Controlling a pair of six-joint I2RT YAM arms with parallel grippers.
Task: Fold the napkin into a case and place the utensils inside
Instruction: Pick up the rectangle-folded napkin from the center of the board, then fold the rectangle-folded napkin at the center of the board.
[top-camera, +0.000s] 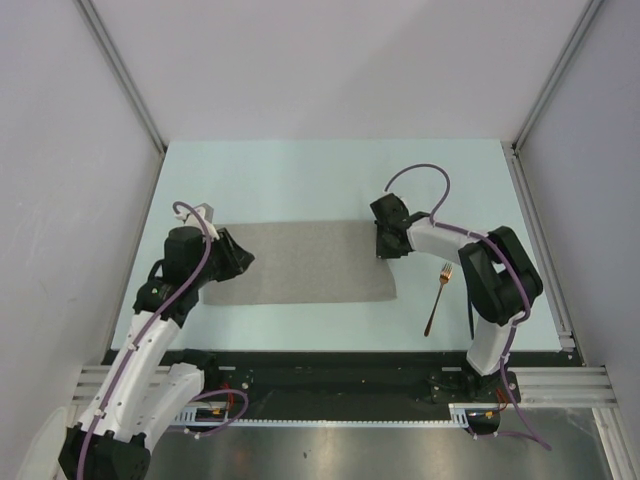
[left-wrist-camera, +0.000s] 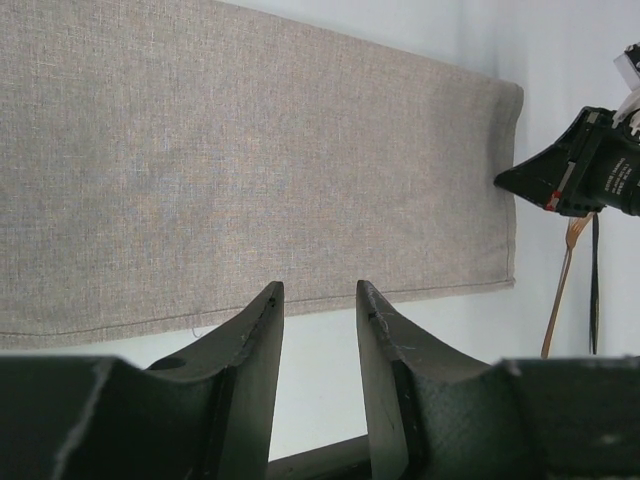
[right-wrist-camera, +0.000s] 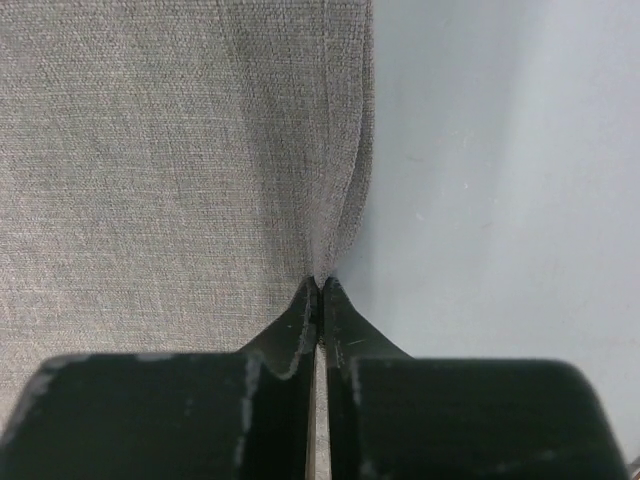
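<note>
Napkin (top-camera: 295, 263) folded flat, mid-table. Right gripper (right-wrist-camera: 320, 288) pressed together, pinching napkin's right edge. Left gripper (left-wrist-camera: 318, 300) spread, holding nothing, near left end. Pinch looks thin: cloth may slip out and fold may flop open. One-sided pull may drag it crooked.

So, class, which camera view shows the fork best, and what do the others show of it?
The top external view: the whole fork lies unobstructed, tines to handle, right of the napkin. The left wrist view catches it small and thin at its right edge. The right wrist view shows just a tiny bit of it, at the bottom right corner.
</note>
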